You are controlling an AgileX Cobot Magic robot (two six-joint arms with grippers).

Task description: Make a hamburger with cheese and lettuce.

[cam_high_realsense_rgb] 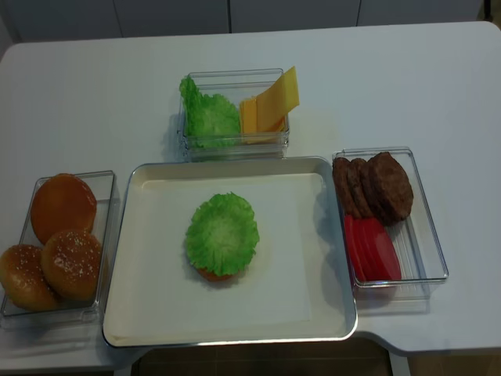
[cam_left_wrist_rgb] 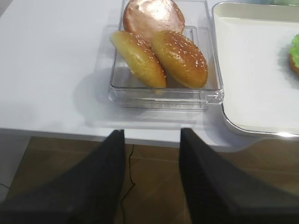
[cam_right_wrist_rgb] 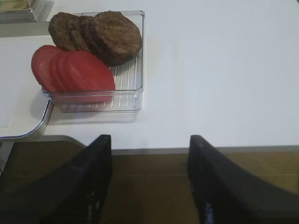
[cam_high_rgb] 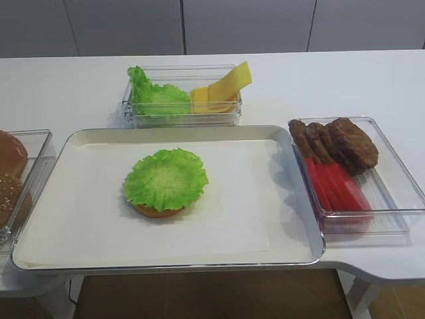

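Lettuce [cam_high_rgb: 166,178]: lying on the hamburger [cam_high_rgb: 158,212], mid-tray [cam_high_rgb: 292,246].
Cheese [cam_high_rgb: 220,90]: in the back box.
My right gripper [cam_right_wrist_rgb: 148,158]: partly open, empty.
My left gripper [cam_left_wrist_rgb: 152,154]: open, empty.

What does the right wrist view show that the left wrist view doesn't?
Only the right wrist: the meat patties and red slices in their clear bin, and the right gripper, fingers apart and empty. Only the left wrist: three buns in a clear bin, the lettuce edge, and the left gripper, open. Both share the white table and a tray corner.
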